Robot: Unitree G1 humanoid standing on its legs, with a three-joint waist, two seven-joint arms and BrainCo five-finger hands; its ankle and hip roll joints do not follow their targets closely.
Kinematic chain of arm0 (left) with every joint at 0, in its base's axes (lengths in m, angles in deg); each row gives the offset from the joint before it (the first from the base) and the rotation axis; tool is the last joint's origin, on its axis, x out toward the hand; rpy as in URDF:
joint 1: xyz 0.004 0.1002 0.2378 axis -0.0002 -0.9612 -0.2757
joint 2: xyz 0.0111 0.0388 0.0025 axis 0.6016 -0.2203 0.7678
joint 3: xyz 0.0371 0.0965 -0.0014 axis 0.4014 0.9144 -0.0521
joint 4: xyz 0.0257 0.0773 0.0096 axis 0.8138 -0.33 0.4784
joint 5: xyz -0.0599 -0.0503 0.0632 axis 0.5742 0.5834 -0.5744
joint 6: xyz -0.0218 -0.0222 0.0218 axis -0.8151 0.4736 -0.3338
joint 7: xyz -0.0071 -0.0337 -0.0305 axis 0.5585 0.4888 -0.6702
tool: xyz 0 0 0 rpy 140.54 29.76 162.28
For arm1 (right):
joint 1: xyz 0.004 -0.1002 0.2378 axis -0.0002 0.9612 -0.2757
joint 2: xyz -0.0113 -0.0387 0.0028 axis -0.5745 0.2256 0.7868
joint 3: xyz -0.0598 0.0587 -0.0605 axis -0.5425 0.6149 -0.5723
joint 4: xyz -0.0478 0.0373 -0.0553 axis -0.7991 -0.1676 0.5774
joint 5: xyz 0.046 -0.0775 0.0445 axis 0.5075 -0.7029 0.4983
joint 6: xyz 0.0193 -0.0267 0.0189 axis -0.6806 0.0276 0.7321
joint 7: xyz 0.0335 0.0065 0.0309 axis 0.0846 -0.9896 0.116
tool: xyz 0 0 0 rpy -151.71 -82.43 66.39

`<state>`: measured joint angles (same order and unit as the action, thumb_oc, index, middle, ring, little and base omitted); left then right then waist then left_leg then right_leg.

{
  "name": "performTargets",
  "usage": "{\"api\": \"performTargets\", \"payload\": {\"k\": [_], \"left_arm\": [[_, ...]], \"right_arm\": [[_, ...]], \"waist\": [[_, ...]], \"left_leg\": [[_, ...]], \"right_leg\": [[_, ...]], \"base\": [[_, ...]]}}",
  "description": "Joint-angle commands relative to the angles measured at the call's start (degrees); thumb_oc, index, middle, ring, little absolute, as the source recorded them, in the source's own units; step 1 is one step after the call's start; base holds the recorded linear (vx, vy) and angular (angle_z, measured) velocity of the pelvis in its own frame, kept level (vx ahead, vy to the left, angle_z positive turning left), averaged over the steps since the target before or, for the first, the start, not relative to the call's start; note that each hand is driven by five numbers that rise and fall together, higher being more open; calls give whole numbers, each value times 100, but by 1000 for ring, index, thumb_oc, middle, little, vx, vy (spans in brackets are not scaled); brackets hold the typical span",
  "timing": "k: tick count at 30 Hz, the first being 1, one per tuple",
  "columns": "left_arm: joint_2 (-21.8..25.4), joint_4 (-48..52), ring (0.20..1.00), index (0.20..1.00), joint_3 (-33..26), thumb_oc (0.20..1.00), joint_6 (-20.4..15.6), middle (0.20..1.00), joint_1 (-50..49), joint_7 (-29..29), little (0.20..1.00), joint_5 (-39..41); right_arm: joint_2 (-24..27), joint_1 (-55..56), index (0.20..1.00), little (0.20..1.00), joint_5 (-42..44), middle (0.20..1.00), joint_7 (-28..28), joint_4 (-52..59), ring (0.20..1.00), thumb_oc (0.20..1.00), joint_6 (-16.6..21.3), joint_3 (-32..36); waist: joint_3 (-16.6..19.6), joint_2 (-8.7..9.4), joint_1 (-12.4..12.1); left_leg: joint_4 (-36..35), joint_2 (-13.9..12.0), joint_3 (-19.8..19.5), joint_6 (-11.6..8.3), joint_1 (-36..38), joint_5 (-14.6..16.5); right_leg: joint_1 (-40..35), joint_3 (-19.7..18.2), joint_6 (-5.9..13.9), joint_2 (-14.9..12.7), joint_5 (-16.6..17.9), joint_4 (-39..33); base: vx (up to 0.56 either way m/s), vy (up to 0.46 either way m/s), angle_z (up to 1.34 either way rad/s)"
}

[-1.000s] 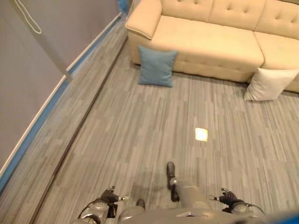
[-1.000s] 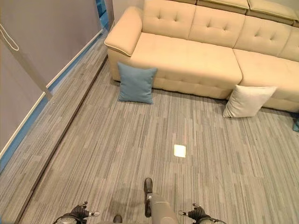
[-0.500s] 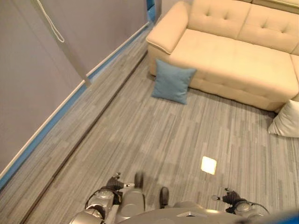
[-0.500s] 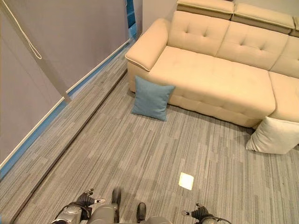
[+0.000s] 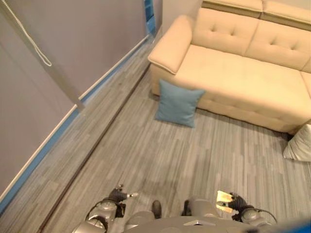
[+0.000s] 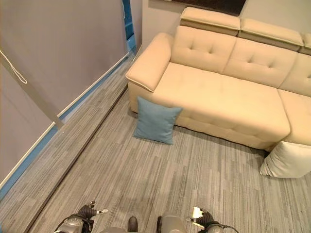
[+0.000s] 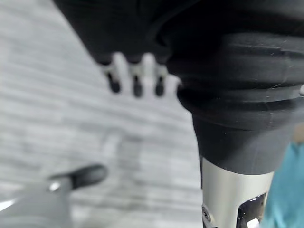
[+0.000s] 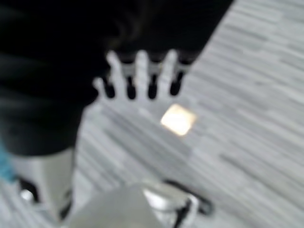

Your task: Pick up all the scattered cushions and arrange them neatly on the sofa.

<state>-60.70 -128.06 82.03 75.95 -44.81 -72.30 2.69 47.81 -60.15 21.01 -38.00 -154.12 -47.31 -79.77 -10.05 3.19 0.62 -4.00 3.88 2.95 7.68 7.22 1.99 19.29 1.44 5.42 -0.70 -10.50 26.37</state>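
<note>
moved since earlier frame: whole head view has shifted, so the camera moved, not the cushions; sofa and blue cushion now sit nearer and more central, white cushion slid toward the view's right edge; the bright floor patch now lies just by the right hand.
left hand fingers: left hand [image 7: 135,78] hangs with fingers straight and relaxed, spread a little, holding nothing; grey plank floor [image 5: 146,160] under them.
right hand fingers: right hand [image 8: 140,76] also straight and loose, empty; a small bright patch of light [image 8: 178,118] on the floor just past the tips.
hands in head view: both low at the bottom edge, well apart from any cushion.
blue cushion: blue cushion [image 6: 155,121] on the floor, propped upright, leaning against the sofa's front near its left arm end.
white cushion: white cushion [image 6: 287,160] on the floor at the front of the sofa's right part, leaning on it, partly cut by the view edge.
sofa: beige tufted sofa [image 6: 218,97], seat bare, no cushion on it.
wall: grey wall with blue baseboard [image 5: 43,145] along the robot's left.
progress: nothing placed yet, both visible cushions left to do; looks like the approach stage, probably heading for the blue one first since it lies straight ahead.
left to do: reach, lift each cushion, set them tidy on the seat.
</note>
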Motion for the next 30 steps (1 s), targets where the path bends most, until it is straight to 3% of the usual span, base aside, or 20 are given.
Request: {"api": "performTargets", "payload": {"k": [1, 4, 6, 7, 8, 9, 10, 11, 12, 13, 16, 17, 18, 19, 20, 25, 26, 28, 30], "left_arm": [[166, 153, 1000, 1000, -125, 1000, -84, 1000, 21, -16, 1000, -70], [125, 105, 1000, 1000, -116, 1000, -126, 1000, 87, -48, 1000, -118], [41, 84, 1000, 1000, -71, 1000, -123, 1000, 32, -113, 1000, -168], [2, 68, 1000, 1000, -61, 1000, -115, 1000, -4, -111, 1000, -172], [-50, 46, 1000, 1000, 16, 1000, -108, 1000, -56, -128, 1000, -181], [-48, 46, 1000, 1000, 15, 1000, -108, 1000, -56, -128, 1000, -181], [-33, 96, 1000, 1000, 42, 1000, -96, 1000, -21, -129, 1000, -130], [-34, 97, 1000, 1000, 45, 1000, -95, 1000, -20, -129, 1000, -129], [-40, 189, 1000, 1000, 89, 1000, -100, 1000, 53, -101, 1000, -34], [-42, 189, 1000, 1000, 90, 1000, -100, 1000, 54, -101, 1000, -34], [-44, 211, 1000, 1000, 141, 1000, -105, 1000, 78, -105, 1000, -16], [-31, 232, 1000, 1000, 149, 1000, -117, 1000, 62, -84, 1000, -5], [-32, 238, 1000, 1000, 142, 1000, -118, 1000, 46, -87, 1000, 6], [-38, 196, 1000, 1000, 104, 1000, -118, 1000, -10, -76, 1000, 16], [-39, 157, 1000, 1000, 116, 1000, -113, 1000, -12, -82, 1000, -9], [-53, 42, 1000, 1000, 59, 1000, -95, 1000, -122, -118, 1000, -57], [-10, 77, 1000, 1000, 39, 1000, -98, 1000, -116, -108, 1000, -29], [10, 97, 1000, 1000, 25, 1000, -98, 1000, -105, -84, 1000, -16], [143, 122, 1000, 1000, 38, 1000, -109, 1000, -29, -73, 1000, -17]], "right_arm": [[74, -96, 1000, 1000, 38, 1000, 13, -78, 1000, 1000, 55, -69], [86, -7, 1000, 1000, 29, 1000, -31, -144, 1000, 1000, 32, -29], [115, 100, 1000, 1000, 23, 1000, -26, -224, 1000, 1000, 16, -2], [120, 123, 1000, 1000, 6, 1000, -34, -248, 1000, 1000, 4, -13], [167, 177, 1000, 1000, 64, 1000, -48, -246, 1000, 1000, 3, 36], [164, 177, 1000, 1000, 64, 1000, -48, -246, 1000, 1000, 3, 35], [189, 191, 1000, 1000, 131, 1000, -20, -210, 1000, 1000, 14, 53], [190, 192, 1000, 1000, 131, 1000, -20, -209, 1000, 1000, 13, 55], [234, 106, 1000, 1000, 177, 1000, 13, -161, 1000, 1000, 9, -3], [236, 106, 1000, 1000, 177, 1000, 14, -161, 1000, 1000, 9, -1], [245, 85, 1000, 1000, 250, 1000, 9, -186, 1000, 1000, 17, -1], [248, 87, 1000, 1000, 234, 1000, 29, -183, 1000, 1000, 37, -4], [248, 86, 1000, 1000, 226, 1000, 29, -185, 1000, 1000, 32, -3], [250, 98, 1000, 1000, 185, 1000, 46, -236, 1000, 1000, 23, -5], [261, 96, 1000, 1000, 177, 1000, 44, -261, 1000, 1000, 21, 2], [230, 128, 1000, 1000, 151, 1000, 23, -263, 1000, 1000, 3, 68], [166, 29, 1000, 1000, 117, 1000, 31, -183, 1000, 1000, 16, 64], [144, -26, 1000, 1000, 92, 1000, 43, -133, 1000, 1000, 31, 46], [93, -136, 1000, 1000, 97, 1000, 33, -89, 1000, 1000, 41, -37]], "waist": [[-66, 216, 159], [-31, 205, 357], [92, 189, 387], [155, 153, 389], [204, 143, 479], [214, 155, 487], [155, 319, 465], [148, 293, 463], [-49, 503, 181], [-63, 476, 165], [-115, 505, -18], [-108, 474, -51], [-97, 426, -98], [-52, 302, -190], [-39, 261, -199], [95, 247, -189], [93, 241, -260], [62, 227, -314], [-15, 213, -284]], "left_leg": [[598, 90, -676, -561, 110, 345], [644, 107, -982, -673, 440, 402], [808, 46, -1060, -809, 558, 378], [1056, 0, -1010, -918, 519, 238], [2156, -260, -621, -1350, 191, -444], [2149, -248, -627, -1350, 179, -458], [2859, -376, -341, -1453, -287, -767], [2938, -404, -345, -1458, -320, -718], [3803, -194, -269, -1244, -1177, -587], [3853, -223, -262, -1244, -1181, -546], [2850, -373, -50, -1064, -1538, -294], [2164, -377, -66, -1027, -1515, -235], [1523, -388, -147, -1031, -1506, -338], [763, -430, -515, -1089, -1535, -738], [562, -456, -570, -1128, -1542, -889], [574, -401, -552, -1085, -1330, -735], [791, -303, -427, -921, -1287, -446], [882, -299, -313, -866, -1260, -309], [934, -273, -255, -781, -1104, -126]], "right_leg": [[-519, 230, 155, 288, 1521, -2074], [-376, 60, 198, 418, 1733, -2632], [-645, -24, 69, 364, 1744, -2596], [-727, 48, -16, 371, 1788, -2607], [-1131, 102, -146, 349, 1731, -2686], [-1119, 104, -144, 335, 1733, -2686], [-1344, 98, -240, 198, 1668, -2744], [-1345, 106, -244, 225, 1670, -2744], [-1770, -125, -355, 174, 1540, -2890], [-1785, -132, -356, 203, 1541, -2895], [-2121, -180, -289, 164, 1383, -3044], [-2169, -203, -251, 184, 1316, -3079], [-2250, -238, -224, 219, 1265, -3101], [-2378, -336, -221, 301, 1126, -3119], [-2472, -356, -214, 306, 1042, -3098], [-2482, -437, -120, 107, 844, -2777], [-2231, -376, 60, -138, 782, -2092], [-2098, -201, 135, -293, 791, -1833], [-1705, -273, 239, -399, 968, -1380]], "base": [[467, 7, 25], [399, -7, 33], [390, -82, 66], [486, -120, 67], [370, -99, 52], [325, -145, 43], [80, -71, 26], [281, -194, 31], [195, -118, 3], [289, -130, -25], [269, 18, -54], [324, 96, -28], [407, 163, -42], [377, 177, -40], [264, 136, -27], [212, 218, -51], [112, 222, -43], [94, 213, -57], [116, 165, -61]]}}
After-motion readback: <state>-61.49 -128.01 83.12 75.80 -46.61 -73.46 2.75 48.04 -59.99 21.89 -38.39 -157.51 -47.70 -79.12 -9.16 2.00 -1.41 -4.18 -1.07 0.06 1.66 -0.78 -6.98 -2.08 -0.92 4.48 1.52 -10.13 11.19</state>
